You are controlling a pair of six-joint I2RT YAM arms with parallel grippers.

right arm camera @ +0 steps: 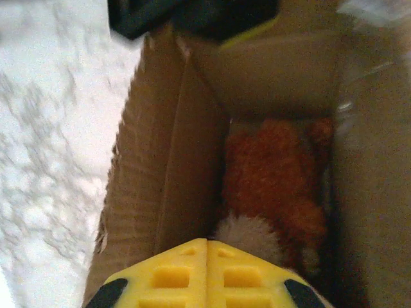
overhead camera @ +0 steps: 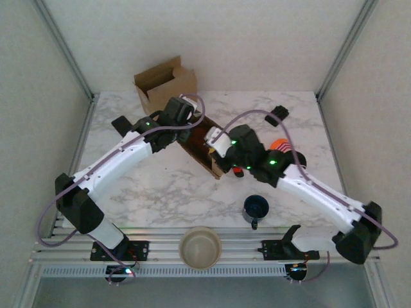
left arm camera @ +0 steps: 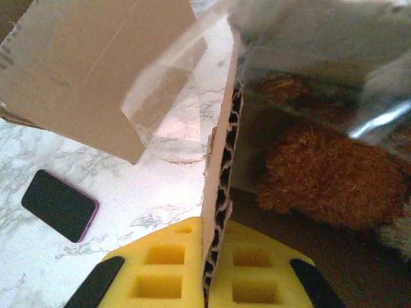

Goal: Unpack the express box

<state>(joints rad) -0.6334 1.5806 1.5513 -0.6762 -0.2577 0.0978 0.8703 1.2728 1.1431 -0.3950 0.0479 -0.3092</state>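
Left gripper [left arm camera: 216, 273]: clamped on box [left arm camera: 221, 160] wall.
Right gripper [right arm camera: 207, 273]: closed, empty.
Toy [right arm camera: 273, 179]: soft, light; I'd pinch its body.

- Left arm [overhead camera: 122, 157]: mounted at 7 o'clock in the top view. The elbow is set out to the left and the forearm is stretched toward 2 o'clock.
- Left gripper [left arm camera: 207, 256]: the yellow pads [left arm camera: 160, 273] are pressed from both sides against one wall edge of the express box [left arm camera: 221, 160]. The corrugated edge is pinched between them.
- Right arm [overhead camera: 314, 189]: mounted at 5 o'clock in the top view, with the forearm stretched toward 10 o'clock. Green lamps are lit on the wrist joints.
- Right gripper [right arm camera: 207, 256]: the yellow pads are brought flush together, with nothing seen between them.
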